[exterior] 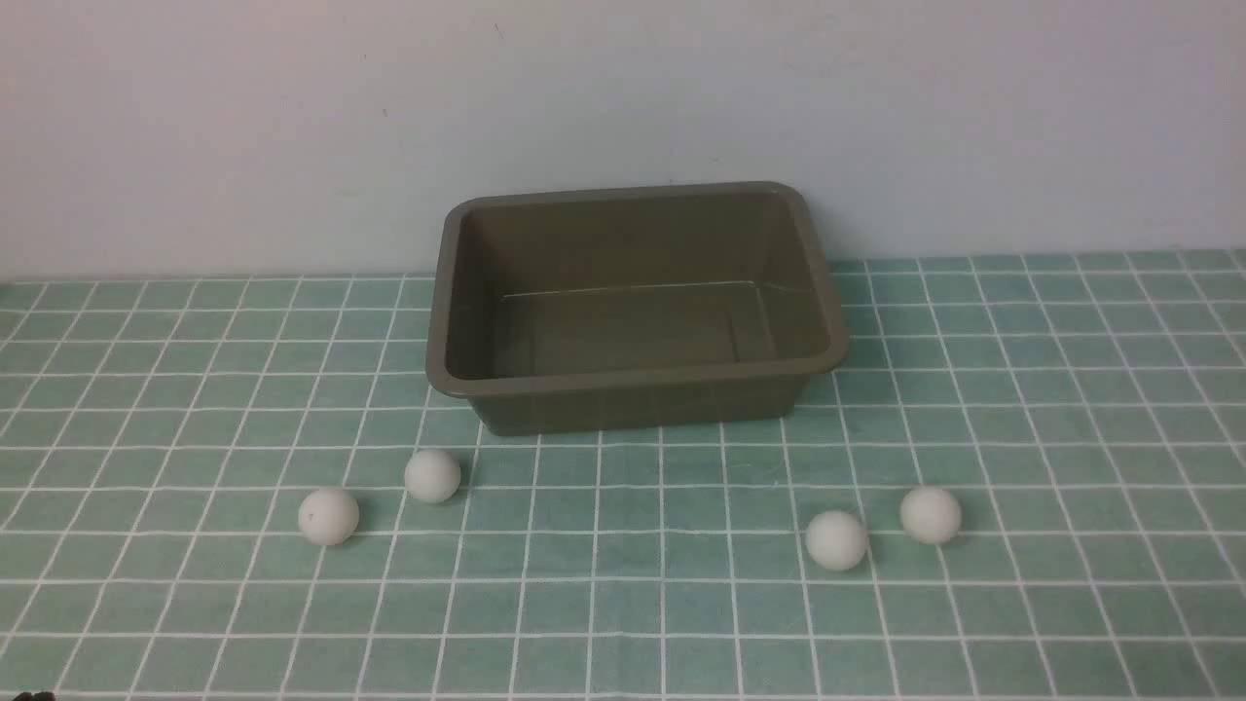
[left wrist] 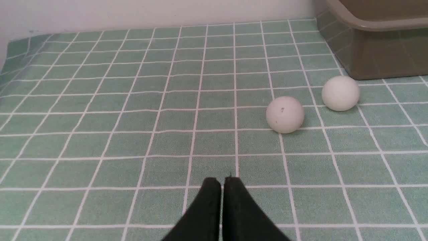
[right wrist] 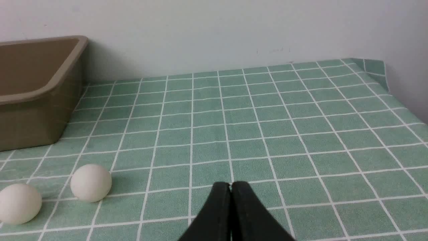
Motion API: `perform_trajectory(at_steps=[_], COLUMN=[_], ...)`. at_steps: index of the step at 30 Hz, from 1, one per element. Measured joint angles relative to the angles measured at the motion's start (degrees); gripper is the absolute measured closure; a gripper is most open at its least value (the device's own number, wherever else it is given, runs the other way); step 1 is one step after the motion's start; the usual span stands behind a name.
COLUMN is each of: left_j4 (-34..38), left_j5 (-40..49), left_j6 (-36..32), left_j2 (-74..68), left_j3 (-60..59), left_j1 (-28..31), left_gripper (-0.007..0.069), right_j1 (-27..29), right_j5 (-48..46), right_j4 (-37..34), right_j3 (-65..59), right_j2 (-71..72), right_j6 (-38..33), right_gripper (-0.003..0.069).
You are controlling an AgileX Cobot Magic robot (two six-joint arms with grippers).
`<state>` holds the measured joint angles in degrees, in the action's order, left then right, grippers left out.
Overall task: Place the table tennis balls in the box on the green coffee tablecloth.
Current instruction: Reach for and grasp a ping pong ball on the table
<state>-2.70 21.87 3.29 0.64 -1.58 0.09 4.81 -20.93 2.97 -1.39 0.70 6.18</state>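
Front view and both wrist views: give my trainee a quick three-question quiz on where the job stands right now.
1. How many balls lie on the cloth, outside the box?
2. True or false: the box already holds a ball.
3. In its wrist view, the left gripper is: A) open, B) shut on a ball, C) shut and empty.

Key: 1. Four, two on each side, all in front of the box. 2. False, the box is empty. 3. C.
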Motion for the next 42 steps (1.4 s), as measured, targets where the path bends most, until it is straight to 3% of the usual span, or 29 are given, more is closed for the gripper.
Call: perform_trajectory(at_steps=[37,39,42], left_j4=[0.6,3.8,15.6], left_j5=[0.0,0.0,0.1], left_j6=[0.4,2.5,10.6], left_j2=[0.0,0.0,0.0], left_j3=[0.0,0.0,0.1], left_j1=[0.0,0.0,0.0], left_gripper=[0.0629,0.0629,0.0629], right_j1=[0.0,0.0,0.0], right_j5=[0.4,1.4,1.7], right_j4=[-0.4,-4.1,-15.4], right_j3=[-0.1,-0.2,-0.2], right_j2=[0.0,0.0,0.0], right_j6=[0.4,3.5,12.0], right_gripper=[0.0669,0.0669,0.0669])
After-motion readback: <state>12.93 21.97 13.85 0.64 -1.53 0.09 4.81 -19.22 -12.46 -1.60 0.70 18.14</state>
